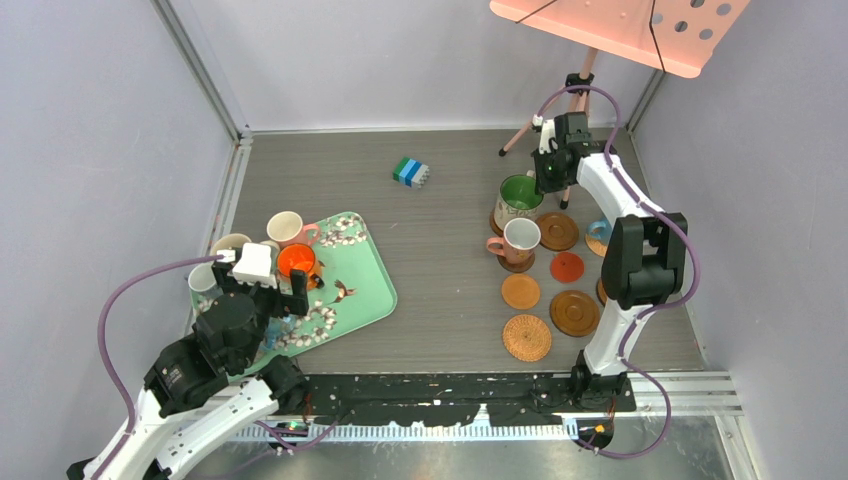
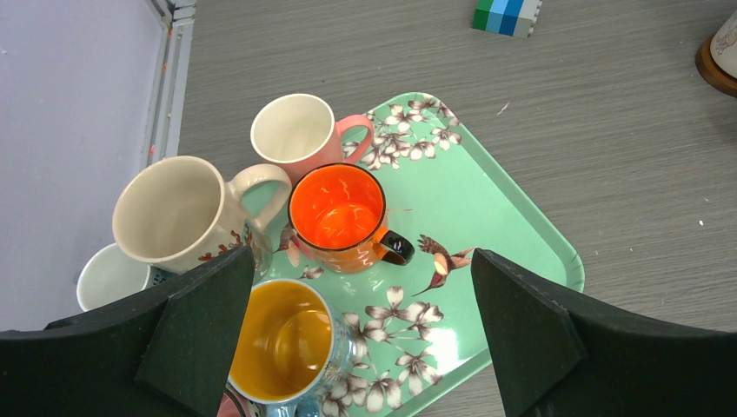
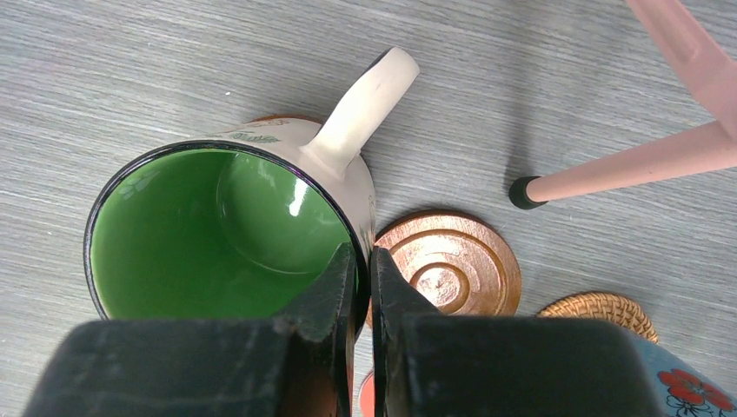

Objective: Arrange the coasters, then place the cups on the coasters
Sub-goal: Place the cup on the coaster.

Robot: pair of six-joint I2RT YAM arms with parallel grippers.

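My right gripper point(image 3: 363, 271) is shut on the rim of the tall green-inside cup point(image 1: 520, 196), one finger inside and one outside. That cup point(image 3: 217, 234) stands over a brown coaster point(image 1: 499, 224). A pink cup point(image 1: 520, 238) sits on another coaster. Bare coasters lie around them: dark wood point(image 3: 456, 265), red-orange point(image 1: 567, 267), tan point(image 1: 521, 291), dark brown point(image 1: 574, 312) and wicker point(image 1: 527, 337). My left gripper point(image 2: 362, 261) hangs open above the tray's cups: orange-inside point(image 2: 337, 208), yellow-inside point(image 2: 282, 343), pink point(image 2: 294, 130), cream point(image 2: 174, 208) and white point(image 2: 109, 276).
The mint-green floral tray point(image 2: 495, 226) lies at the left. A blue-green toy block point(image 1: 411, 172) sits mid-table at the back. A pink music stand's leg point(image 3: 626, 165) rests close behind the green-inside cup. A light blue cup point(image 3: 687, 387) on a wicker coaster point(image 3: 600, 311) is partly hidden behind my right arm.
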